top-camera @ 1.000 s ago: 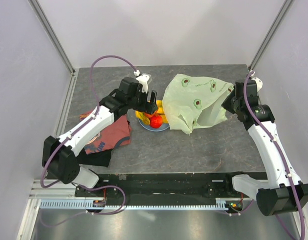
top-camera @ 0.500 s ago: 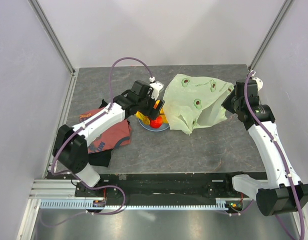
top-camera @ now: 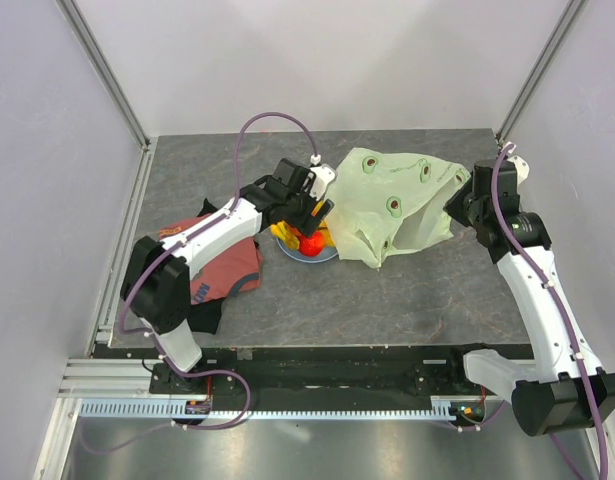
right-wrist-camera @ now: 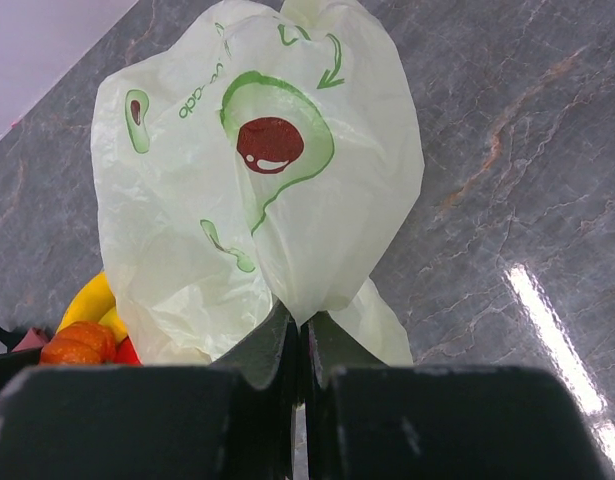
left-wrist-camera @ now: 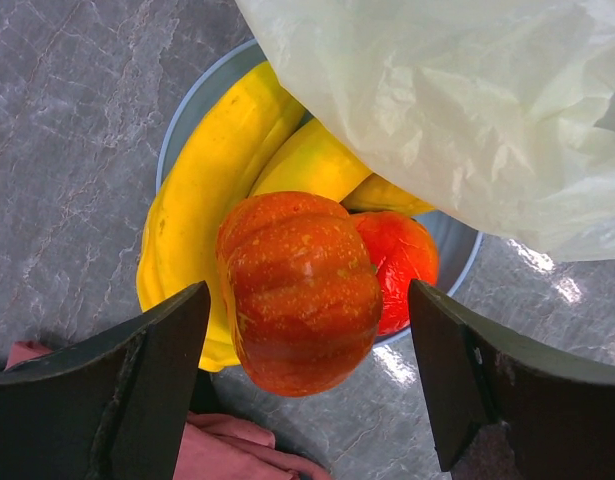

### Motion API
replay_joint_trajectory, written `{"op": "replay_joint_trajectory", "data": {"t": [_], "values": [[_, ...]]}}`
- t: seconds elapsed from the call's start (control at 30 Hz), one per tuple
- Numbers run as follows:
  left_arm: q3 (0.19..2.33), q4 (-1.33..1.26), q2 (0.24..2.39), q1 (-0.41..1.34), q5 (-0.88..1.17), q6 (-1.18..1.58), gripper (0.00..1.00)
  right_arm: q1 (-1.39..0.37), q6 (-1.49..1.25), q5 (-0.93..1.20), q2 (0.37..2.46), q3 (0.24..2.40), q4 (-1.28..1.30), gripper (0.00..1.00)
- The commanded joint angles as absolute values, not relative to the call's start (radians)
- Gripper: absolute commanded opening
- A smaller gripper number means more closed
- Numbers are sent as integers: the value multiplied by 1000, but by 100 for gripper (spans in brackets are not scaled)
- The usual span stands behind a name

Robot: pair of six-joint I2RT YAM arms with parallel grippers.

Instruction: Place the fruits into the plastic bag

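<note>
While the left end effector [left-wrist-camera: 307, 345] hangs open astride the fruits [left-wrist-camera: 292, 270] on the plate [left-wrist-camera: 187, 110], the plastic bag [right-wrist-camera: 257, 200], pinched by the right end effector [right-wrist-camera: 299, 350], overhangs from 2 o'clock; loose film could snag a finger.

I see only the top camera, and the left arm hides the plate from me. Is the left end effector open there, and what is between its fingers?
Observer: It is open. In the left wrist view the left end effector has one finger on each side of an orange ribbed fruit.
Operator: Is there something under that fruit?
Observer: It lies on yellow bananas, with a red fruit beside it, all on the blue plate.
Operator: Does the right end effector really hold the bag?
Observer: Yes. In the right wrist view the right end effector is shut on a fold of the plastic bag.
</note>
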State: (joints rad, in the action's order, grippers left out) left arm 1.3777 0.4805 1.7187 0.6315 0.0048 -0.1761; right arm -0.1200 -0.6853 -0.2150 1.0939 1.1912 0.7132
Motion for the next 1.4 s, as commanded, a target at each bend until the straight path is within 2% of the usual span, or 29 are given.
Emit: {"op": "replay_joint_trajectory", "data": {"t": [0.0,0.3,0.37,0.7,1.37], "values": [[1433,477,1746,634,-26,-224,84,-114,-707,-213,1085,1184,677,7],[1431,485,1758,640,-64,-235,72,-115,-709,-213,1084,1175,663,7],[1430,488,1758,644,-77,-242,66,-114,-709,-212,1085,1178,661,7],[1434,505,1735,675,-84,-255,50,-112,-703,-212,1081,1178,661,7],[1523,563,1649,696,-81,-153,42,-104,-675,-196,1085,1195,661,7]]}}
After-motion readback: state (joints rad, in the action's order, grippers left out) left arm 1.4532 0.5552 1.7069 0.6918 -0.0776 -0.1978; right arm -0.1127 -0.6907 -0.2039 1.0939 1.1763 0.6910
